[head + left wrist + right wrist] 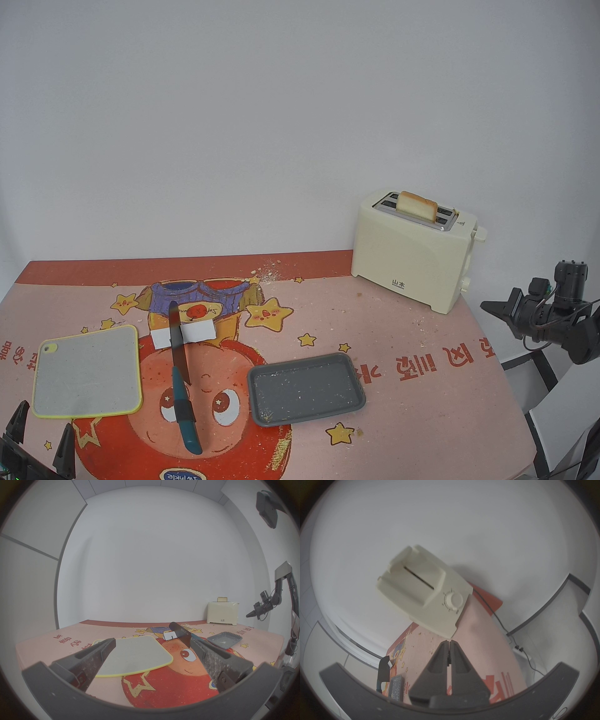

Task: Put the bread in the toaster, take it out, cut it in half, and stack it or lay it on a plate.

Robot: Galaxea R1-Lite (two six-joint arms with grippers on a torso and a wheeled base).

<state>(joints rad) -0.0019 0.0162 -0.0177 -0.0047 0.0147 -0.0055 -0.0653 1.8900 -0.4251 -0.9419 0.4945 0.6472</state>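
1. The left gripper hovers at the near left corner of the desk. Its fingers are spread wide apart and hold nothing. It faces the cutting board, so it is judged to be parked within reach of the cutting station.
2. The cutting board lies flat and bare just beyond that gripper, ready to receive the slice.
3. The knife lies just beside the board. Its handle points toward the robot, and its blade is propped on a small white block. The prop appears meant to lift the knife off the desk so fingers can get around it.
4. The grey plate, a shallow tray, sits near the desk's middle and carries only crumbs. It stands between the knife and the toaster, which makes for a short final transfer.
5. The right gripper hangs off the desk's right edge with its fingers pressed together, empty. It points at the toaster's end panel, where the dial and the lever slot are. Closed fingers suit pressing a lever, not grasping.
6. The toaster stands at the far right against the wall. The bread stands upright in one slot with its top well clear, easy to pinch. Whether it has been toasted cannot be determined.
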